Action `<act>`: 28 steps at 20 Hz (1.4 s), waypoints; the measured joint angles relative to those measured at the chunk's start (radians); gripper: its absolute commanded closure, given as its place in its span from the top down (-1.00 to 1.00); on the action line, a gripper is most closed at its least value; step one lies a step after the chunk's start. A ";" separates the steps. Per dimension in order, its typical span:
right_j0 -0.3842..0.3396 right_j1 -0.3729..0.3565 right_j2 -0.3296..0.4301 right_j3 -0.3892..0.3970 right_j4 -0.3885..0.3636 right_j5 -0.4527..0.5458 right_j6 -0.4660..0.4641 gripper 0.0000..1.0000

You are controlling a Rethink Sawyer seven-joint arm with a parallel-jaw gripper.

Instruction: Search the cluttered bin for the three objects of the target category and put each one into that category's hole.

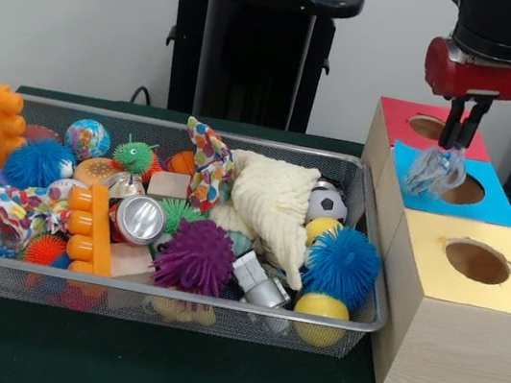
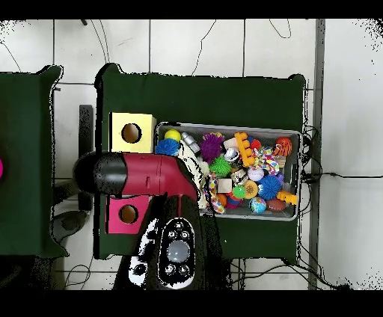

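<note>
At the upper right of the front view my gripper [image 1: 455, 143] hangs shut on a crumpled clear, bluish plastic piece [image 1: 436, 171]. The piece dangles just over the blue-topped box [image 1: 501, 206], at the left rim of its round hole [image 1: 465, 191]. Behind it is a red-topped box [image 1: 398, 117] and in front a yellow-topped box [image 1: 460, 282], each with its own hole. In the overhead view the red arm [image 2: 142, 173] lies across the blue box and hides the gripper and the piece.
The wire bin [image 1: 197, 128] left of the boxes is full: a purple spiky ball [image 1: 195, 255], blue spiky balls [image 1: 342, 262], a can [image 1: 139, 219], a cream cloth [image 1: 273, 204], a soccer ball [image 1: 328, 203], orange blocks [image 1: 89, 228]. Seen from overhead, the bin [image 2: 224, 125] lies right of the yellow box [image 2: 132, 132].
</note>
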 measured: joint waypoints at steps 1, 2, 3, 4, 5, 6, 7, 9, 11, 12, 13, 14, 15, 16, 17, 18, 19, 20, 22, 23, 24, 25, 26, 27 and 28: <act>0.007 0.000 -0.005 -0.002 0.003 0.001 0.010 -1.00; 0.015 0.000 -0.008 -0.004 0.008 0.000 0.023 -1.00; 0.019 0.000 -0.009 -0.005 0.011 0.001 0.032 -1.00; 0.021 0.000 -0.009 -0.005 0.013 0.000 0.036 -1.00; 0.022 0.000 -0.010 -0.006 0.013 0.000 0.039 -1.00; 0.025 0.002 -0.010 -0.006 0.017 0.000 0.054 -1.00; 0.025 0.002 -0.010 -0.006 0.018 0.000 0.055 -1.00; 0.026 0.004 -0.010 -0.006 0.021 0.000 0.063 -1.00; 0.026 0.009 -0.011 -0.006 0.027 0.000 0.071 -1.00; 0.026 0.011 -0.011 -0.006 0.028 0.000 0.074 -1.00; 0.026 0.013 -0.012 -0.006 0.030 0.000 0.076 -1.00; 0.026 0.019 -0.015 -0.006 0.034 0.001 0.083 -1.00; 0.027 0.022 -0.016 -0.006 0.036 0.000 0.086 -1.00; 0.027 0.024 -0.017 -0.006 0.038 0.001 0.089 -1.00; 0.028 0.029 -0.020 -0.006 0.040 0.001 0.096 -1.00; 0.029 0.030 -0.021 -0.006 0.042 0.001 0.100 -1.00; 0.031 0.031 -0.023 -0.006 0.042 0.001 0.102 -1.00; 0.033 0.031 -0.024 -0.006 0.043 0.000 0.103 -1.00; 0.037 0.032 -0.028 -0.006 0.043 0.000 0.105 -1.00; 0.042 0.034 -0.033 -0.007 0.043 0.000 0.105 -1.00; 0.046 0.036 -0.036 -0.007 0.044 0.001 0.105 -1.00; 0.050 0.038 -0.039 -0.008 0.045 0.001 0.105 -1.00; 0.056 0.041 -0.043 -0.008 0.046 0.002 0.105 -1.00; 0.060 0.043 -0.046 -0.009 0.046 0.003 0.105 -1.00; 0.064 0.046 -0.050 -0.009 0.046 0.004 0.105 -1.00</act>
